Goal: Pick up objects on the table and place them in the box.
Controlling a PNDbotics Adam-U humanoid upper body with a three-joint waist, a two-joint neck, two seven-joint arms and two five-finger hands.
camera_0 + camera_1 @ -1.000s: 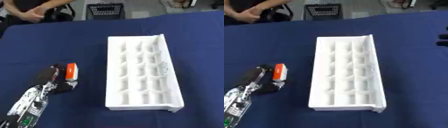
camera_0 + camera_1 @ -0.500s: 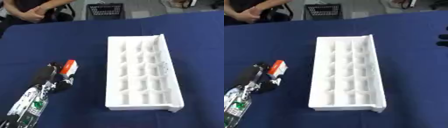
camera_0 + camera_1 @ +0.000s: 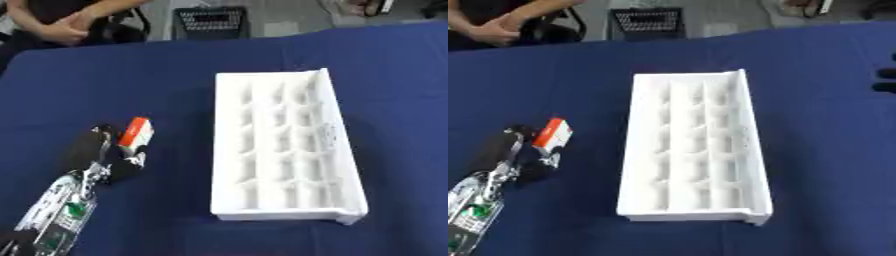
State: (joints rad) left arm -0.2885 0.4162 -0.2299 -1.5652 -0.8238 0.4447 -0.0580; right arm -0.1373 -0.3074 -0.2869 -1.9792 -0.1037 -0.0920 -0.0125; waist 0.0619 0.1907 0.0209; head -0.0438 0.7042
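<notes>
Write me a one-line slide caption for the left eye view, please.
The robot's left hand holds a small orange-and-white object in its fingers, left of the white compartmented box on a blue table.

The left hand (image 3: 105, 152) is showing black, rounded fingers with small silver fittings glinting at the knuckles. Behind it, the forearm (image 3: 61, 210) is running toward the near left corner as open silver metalwork with a green patch set in it. At the far right edge of the right eye view, the right hand (image 3: 885, 80) is appearing only as dark fingertips.
</notes>
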